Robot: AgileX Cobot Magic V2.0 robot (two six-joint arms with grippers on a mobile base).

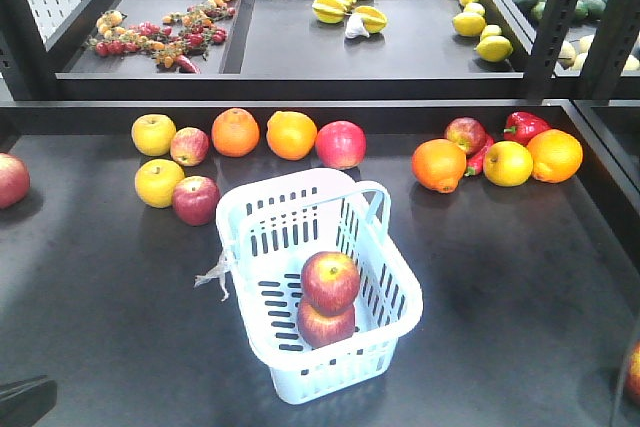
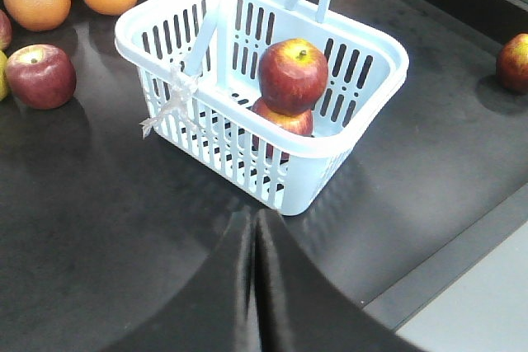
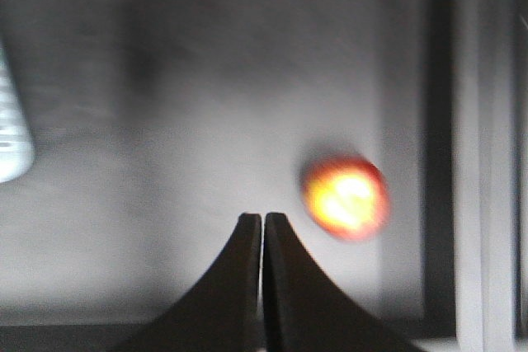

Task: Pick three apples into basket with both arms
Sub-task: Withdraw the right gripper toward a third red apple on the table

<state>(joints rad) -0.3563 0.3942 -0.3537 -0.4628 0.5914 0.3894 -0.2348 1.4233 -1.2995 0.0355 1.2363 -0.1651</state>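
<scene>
- The right claw (image 3: 262,228) has its fingers pressed together on nothing. A lone apple (image 3: 345,197) lies ahead of it and off to its right on the dark surface (image 3: 206,121), not touching it.
- That apple is blurred in the right wrist view, a red round with a yellow blush. It has no long axis to line up with.
- The left claw (image 2: 254,241) is likewise closed and empty, well off to the left of the basket.
- The right arm looks nearer that loose apple, so I'd judge the third pick is its job.
- Two red, yellow-streaked apples (image 1: 330,280) are stacked inside the pale blue basket, which stands mid-surface.
- More apples lie among oranges (image 1: 236,132) behind it.
</scene>
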